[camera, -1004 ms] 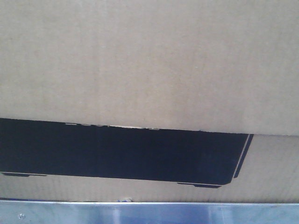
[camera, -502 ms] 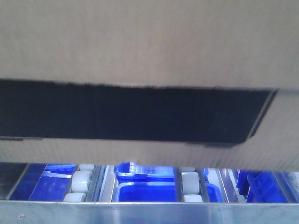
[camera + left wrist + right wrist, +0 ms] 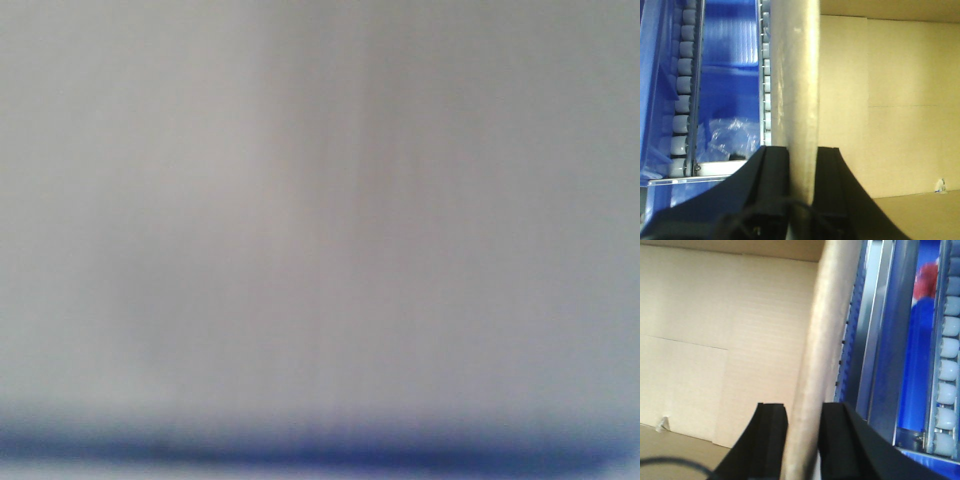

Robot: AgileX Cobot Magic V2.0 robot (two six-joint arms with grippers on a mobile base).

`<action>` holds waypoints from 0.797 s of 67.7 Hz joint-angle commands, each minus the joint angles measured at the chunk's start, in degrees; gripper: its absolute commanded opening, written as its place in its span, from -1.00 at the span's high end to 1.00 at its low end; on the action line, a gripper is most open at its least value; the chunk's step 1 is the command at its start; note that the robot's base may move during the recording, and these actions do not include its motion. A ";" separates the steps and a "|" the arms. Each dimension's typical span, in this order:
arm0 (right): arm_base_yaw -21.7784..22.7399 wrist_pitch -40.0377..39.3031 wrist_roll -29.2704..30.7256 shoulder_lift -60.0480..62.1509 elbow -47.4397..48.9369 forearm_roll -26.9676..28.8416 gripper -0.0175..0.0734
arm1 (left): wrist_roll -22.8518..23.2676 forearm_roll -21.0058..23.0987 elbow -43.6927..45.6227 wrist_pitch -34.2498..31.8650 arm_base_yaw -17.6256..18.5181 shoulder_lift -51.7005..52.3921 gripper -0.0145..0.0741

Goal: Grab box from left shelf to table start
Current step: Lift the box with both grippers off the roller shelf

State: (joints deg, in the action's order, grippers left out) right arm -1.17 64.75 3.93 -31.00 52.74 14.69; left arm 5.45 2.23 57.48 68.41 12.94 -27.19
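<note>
The tan cardboard box (image 3: 890, 100) is open at the top, and both wrist views look down into it. My left gripper (image 3: 802, 155) is shut on the box's left wall (image 3: 795, 75), one black finger outside and one inside. My right gripper (image 3: 804, 412) is shut on the box's right wall (image 3: 827, 315) in the same way. The box's inner floor and far wall (image 3: 715, 330) look bare. The front view is a pale blur (image 3: 320, 220) with a blue band along the bottom. The black printed panel is not visible.
Blue shelf lanes with white rollers (image 3: 682, 90) run left of the box, with a blue bin holding clear plastic (image 3: 732, 135). Right of the box are metal rails (image 3: 875, 340), white rollers (image 3: 947, 370) and a red and blue object (image 3: 927, 280).
In the front view the box rose up the frame, uncovering blue bins and rollers beneath it. Now that view is wholly blurred and pale.
</note>
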 commanded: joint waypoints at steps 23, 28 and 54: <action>0.24 -8.71 1.44 19.36 0.93 -1.13 0.49 | -0.13 0.59 0.94 -7.87 0.24 14.87 0.88; 0.24 -9.16 1.44 21.43 1.24 -0.91 0.49 | -0.20 1.57 0.94 -7.87 0.24 16.88 0.88; 0.24 -9.81 1.44 23.72 3.03 0.77 0.49 | -0.47 3.23 0.94 -7.86 0.24 21.89 0.88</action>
State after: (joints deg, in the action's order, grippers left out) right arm -1.10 61.19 4.10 -6.41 54.07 17.36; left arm 3.90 4.98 56.58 65.77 12.84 -4.69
